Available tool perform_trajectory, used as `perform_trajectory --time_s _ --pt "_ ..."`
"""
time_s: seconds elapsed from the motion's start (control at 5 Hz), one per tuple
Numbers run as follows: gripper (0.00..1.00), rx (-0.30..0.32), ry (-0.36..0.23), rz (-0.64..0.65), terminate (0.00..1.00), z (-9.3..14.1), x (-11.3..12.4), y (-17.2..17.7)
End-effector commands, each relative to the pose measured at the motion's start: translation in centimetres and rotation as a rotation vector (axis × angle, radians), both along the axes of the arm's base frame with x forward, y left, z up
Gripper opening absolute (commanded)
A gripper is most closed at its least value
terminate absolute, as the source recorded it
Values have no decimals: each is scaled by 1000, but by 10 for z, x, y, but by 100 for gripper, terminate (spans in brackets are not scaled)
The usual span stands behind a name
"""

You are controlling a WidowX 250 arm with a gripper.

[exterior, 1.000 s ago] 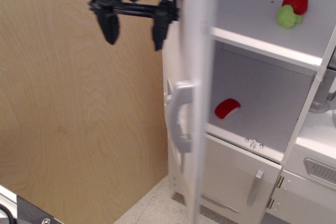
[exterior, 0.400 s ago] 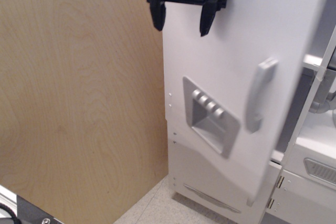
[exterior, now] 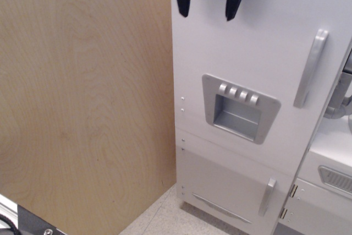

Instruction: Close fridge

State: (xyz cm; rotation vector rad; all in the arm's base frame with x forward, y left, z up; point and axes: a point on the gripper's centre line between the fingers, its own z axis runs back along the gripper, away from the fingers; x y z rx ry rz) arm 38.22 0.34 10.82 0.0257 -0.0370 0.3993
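The tall white fridge [exterior: 258, 42] fills the right half of the view. Its large door lies flat against the body, shut, with the grey dispenser panel [exterior: 240, 107] and its four buttons facing me and the vertical grey handle [exterior: 311, 68] at its right edge. My black gripper [exterior: 210, 5] is at the top, in front of the door's upper left part, fingers pointing down. Its jaws stand apart and hold nothing. The shelves inside are hidden behind the door.
A light plywood wall [exterior: 82, 97] stands on the left. Below the big door is a shorter lower door with a small handle [exterior: 267, 196]. A white unit with a grey vent [exterior: 335, 179] sits at the lower right. Pale tiled floor [exterior: 159, 218] is below.
The door has swung from wide open to shut, hiding the shelves and toy food. My gripper has moved right with it along the door's top.
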Motion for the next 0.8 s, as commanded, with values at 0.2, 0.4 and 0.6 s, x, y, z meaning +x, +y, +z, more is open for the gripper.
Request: perform_trajectory --time_s 0.2,0.4,0.6 --pt "100 -11 -80 -130 0 32 -58 -6" --pt "100 -28 -71 -173 0 42 -93 -6" --pt "100 -28 -71 -173 0 42 -93 -6"
